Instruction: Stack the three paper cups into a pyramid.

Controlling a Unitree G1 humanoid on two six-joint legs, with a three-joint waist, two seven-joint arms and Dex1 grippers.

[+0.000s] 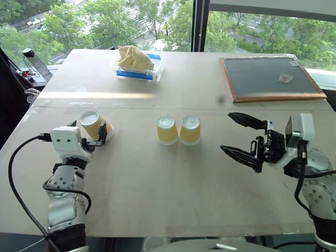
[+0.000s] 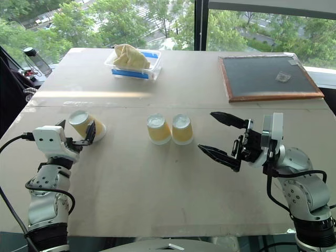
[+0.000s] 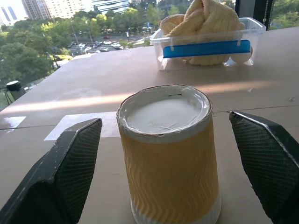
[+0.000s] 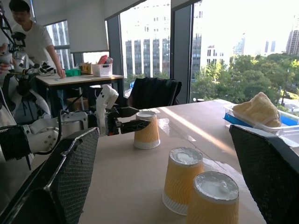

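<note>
**Third cup bracketed for the pick; base pair already set**

The step in hand is judged to be the grasp of the top cup. Two of the three paper cups, the left base cup [image 1: 167, 130] and the right base cup [image 1: 190, 130], stand upside down and touching near the middle of the desk [image 1: 157, 194]. The third cup [image 1: 94, 126], also upside down, stands apart at nine o'clock from them.

The left gripper [image 1: 97, 137] is held low and roughly level, pointing toward twelve o'clock, its jaws spread wide on either side of the third cup with nothing gripped; in the left wrist view a clear gap is seen between each finger and the cup wall.

The right gripper [image 1: 239, 136] is raised above the desk at three o'clock from the pair, pointed toward nine o'clock, its jaws wide apart and empty.

Next, the jaws would need to be closed gently on the ribbed wall, and the cup lifted, carried toward three o'clock and centred over the seam between the two base cups.
</note>
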